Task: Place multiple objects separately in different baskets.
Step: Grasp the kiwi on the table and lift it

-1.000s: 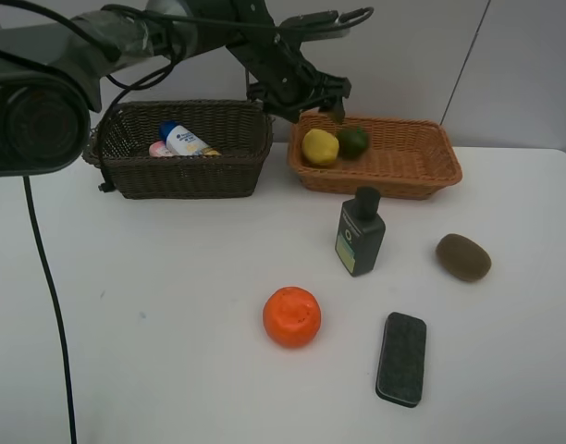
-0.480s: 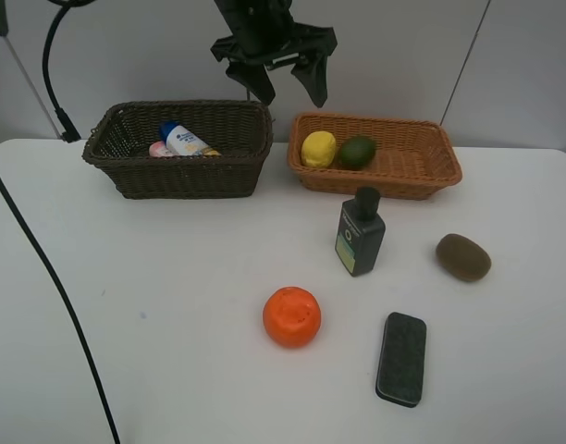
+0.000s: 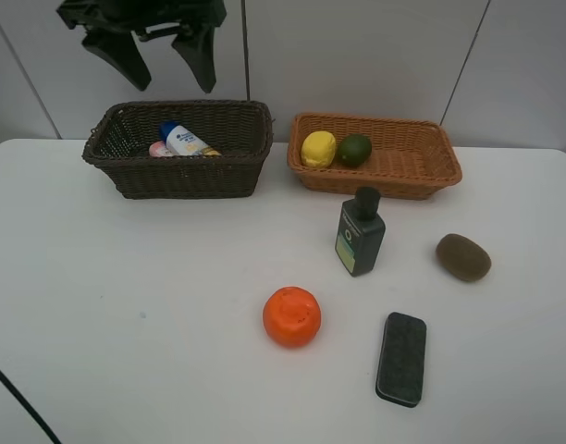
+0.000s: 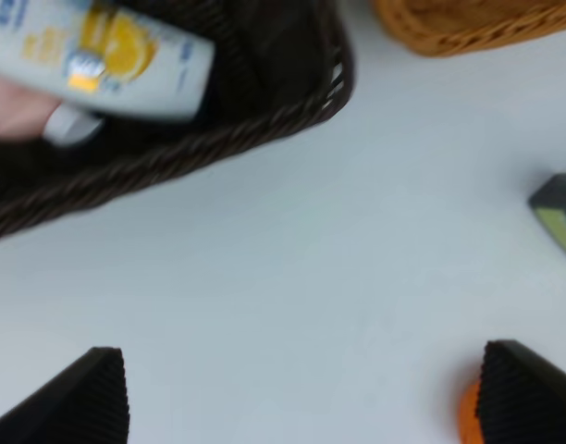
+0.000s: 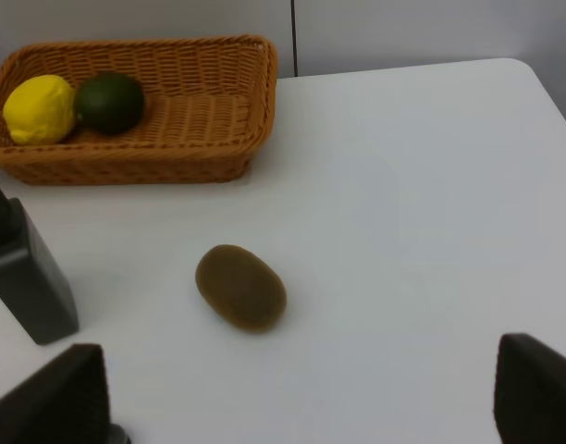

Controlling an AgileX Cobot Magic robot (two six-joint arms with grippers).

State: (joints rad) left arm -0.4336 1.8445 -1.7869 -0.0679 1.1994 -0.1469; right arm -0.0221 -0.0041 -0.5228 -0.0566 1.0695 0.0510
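Sorting by kind: bottles (image 3: 183,140) lie in the dark basket (image 3: 186,176), lemon (image 3: 320,148) and lime (image 3: 355,149) in the tan basket (image 3: 403,180). Spread and empty, left fingers (image 3: 198,57) hang above the dark basket; right fingers (image 5: 66,398), likewise spread, face the kiwi (image 5: 240,287). On the tabletop (image 3: 153,305) wait orange (image 3: 291,316), green bottle (image 3: 360,239) and block (image 3: 401,359).

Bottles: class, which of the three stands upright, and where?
The dark green bottle, standing upright on the table before the orange-tan basket. The white blue-capped bottle and the pink bottle lie inside the dark brown basket.
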